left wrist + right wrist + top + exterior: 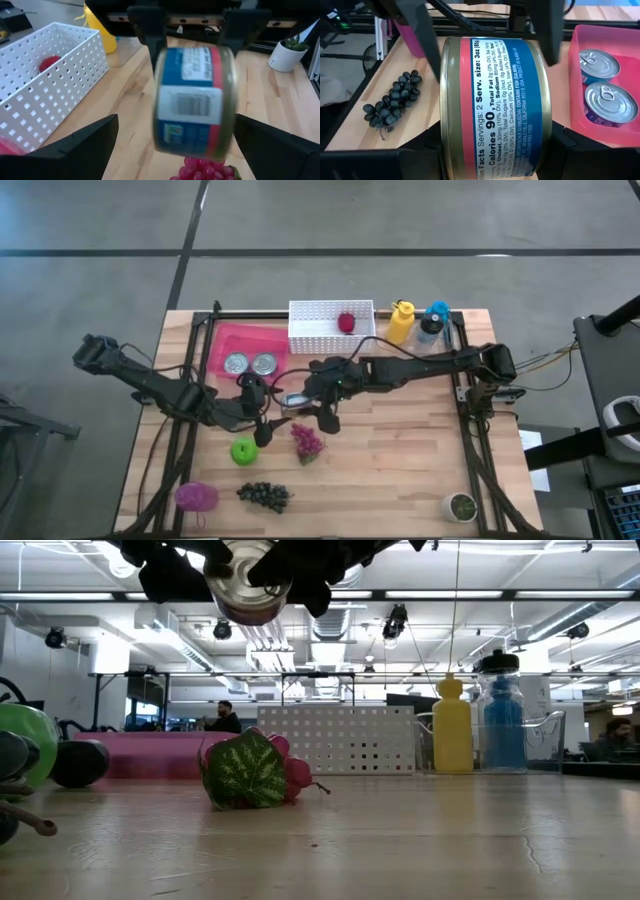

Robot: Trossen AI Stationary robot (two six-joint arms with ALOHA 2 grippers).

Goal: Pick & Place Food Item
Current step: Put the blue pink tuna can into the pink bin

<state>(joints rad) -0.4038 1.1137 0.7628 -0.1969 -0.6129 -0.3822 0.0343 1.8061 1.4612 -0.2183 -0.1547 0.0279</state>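
A food can (492, 105) with a red and blue label hangs on its side above the table's middle, and my right gripper (495, 167) is shut on it. In the low view it shows one silver flat end (245, 585). My left gripper (176, 122) faces it from the table's left, open wide, one finger on either side of the can (192, 100); I see no touch. Below lie pink grapes with a leaf (307, 440) and a green apple (243, 450). Black grapes (264, 496) lie near the front edge. My right gripper pinches the can by its two flat ends (446, 150) between its two fingers (395, 165). The fingers come from the table's right, slanting a little downward. The can is lifted clear of the table, lying on its side with its label toward the wrist camera.
A pink tray (228, 340) at the back left holds two more cans (250, 364). Beside it stands a white basket (320, 315) with a red item (346, 322), then a yellow bottle (401, 320) and a blue bottle (434, 322). A purple item (196, 496) and a small plant (461, 506) sit near the front.
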